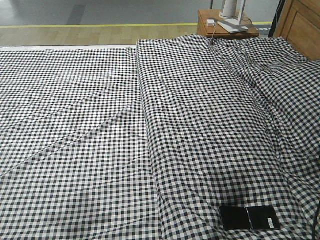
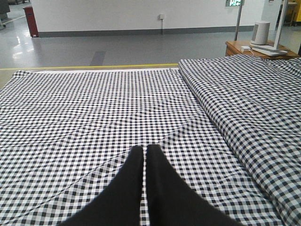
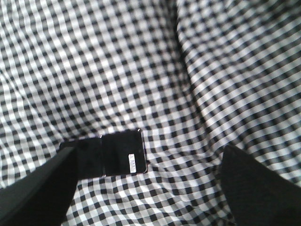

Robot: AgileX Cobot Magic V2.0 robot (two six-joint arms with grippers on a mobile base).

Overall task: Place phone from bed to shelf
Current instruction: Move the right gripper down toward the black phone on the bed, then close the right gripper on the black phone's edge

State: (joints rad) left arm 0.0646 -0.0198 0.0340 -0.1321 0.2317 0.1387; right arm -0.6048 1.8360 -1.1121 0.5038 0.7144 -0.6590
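Observation:
The phone (image 1: 249,217), a glossy black slab with a crease across its middle, lies flat on the bed (image 1: 100,130) near its front right corner. In the right wrist view the phone (image 3: 120,153) shows its white sticker. My right gripper (image 3: 148,165) hovers above it, open wide; the left finger covers the phone's left end and the right finger is well clear of it. My left gripper (image 2: 145,153) is shut with nothing in it, pointing out across the gingham cover (image 2: 94,117). The shelf is out of view.
A raised fold of the cover (image 1: 150,125) runs down the bed's middle. A small brown nightstand (image 1: 226,26) with a white device and cable stands beyond the far edge. A wooden headboard (image 1: 300,25) rises at the right. Grey floor (image 2: 117,47) lies past the bed.

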